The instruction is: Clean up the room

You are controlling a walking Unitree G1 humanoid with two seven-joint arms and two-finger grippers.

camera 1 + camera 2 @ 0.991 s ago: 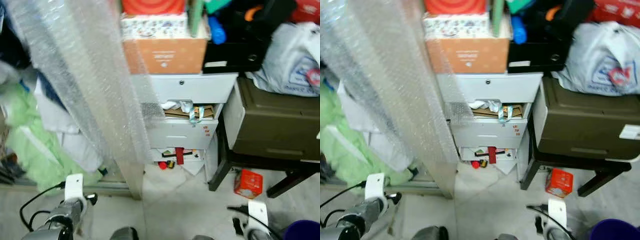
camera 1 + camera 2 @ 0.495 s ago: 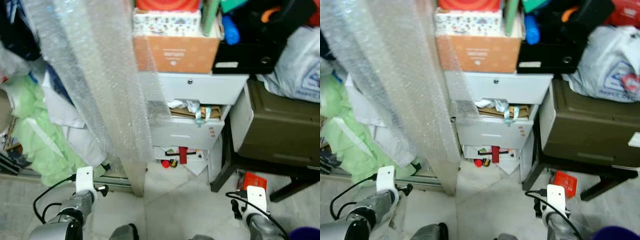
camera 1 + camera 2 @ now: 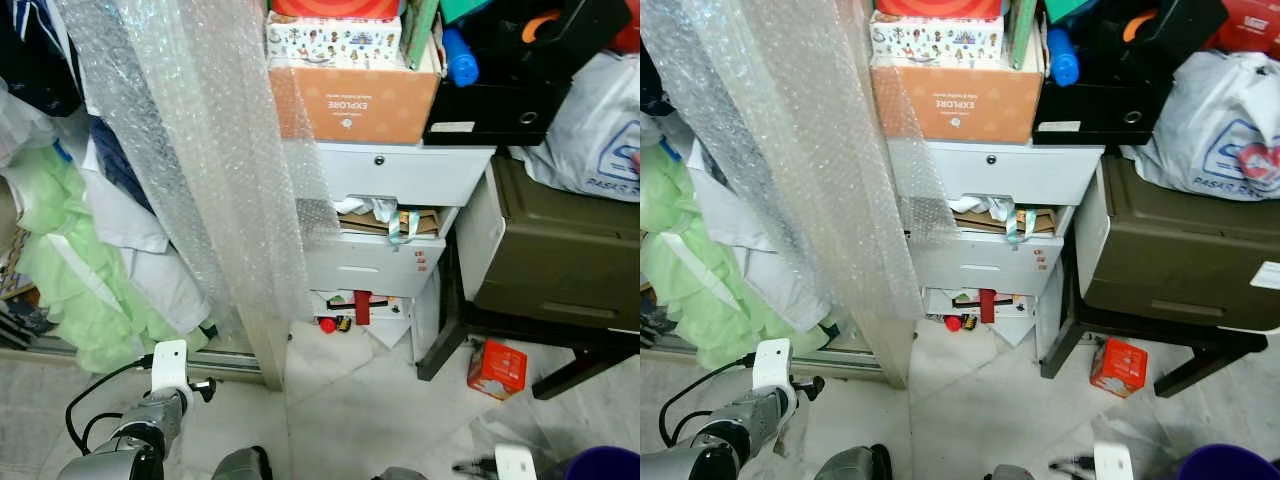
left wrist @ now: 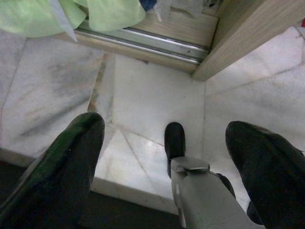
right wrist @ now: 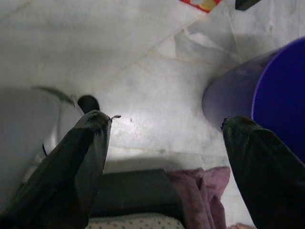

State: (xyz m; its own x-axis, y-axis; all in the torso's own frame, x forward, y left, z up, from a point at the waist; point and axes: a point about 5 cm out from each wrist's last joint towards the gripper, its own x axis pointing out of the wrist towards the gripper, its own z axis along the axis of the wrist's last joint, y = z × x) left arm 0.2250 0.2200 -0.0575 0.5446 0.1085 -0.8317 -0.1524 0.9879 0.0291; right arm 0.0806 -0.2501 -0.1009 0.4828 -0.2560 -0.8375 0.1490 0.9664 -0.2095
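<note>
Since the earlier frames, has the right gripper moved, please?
Yes. The right gripper has dropped back toward the robot, away from the red box.

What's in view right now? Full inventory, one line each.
bubble wrap: 1 sheet, clear, hanging at left in front of the drawer unit
drawer unit: 1, white, centre, middle drawer ajar with card and ribbon sticking out
cardboard box: 1, orange-brown, on top of the drawer unit
patterned box: 1, white with small prints, on the cardboard box
green fabric: 1 pile, pale green, far left
storage bin: 1, olive-brown, on a dark stand at right
plastic bag: 1, white, on the storage bin
small red box: 1, red, on the floor under the stand
bucket: 1, blue, by the right hand
left hand: open, over marble floor
right hand: open, over floor beside the bucket
</note>
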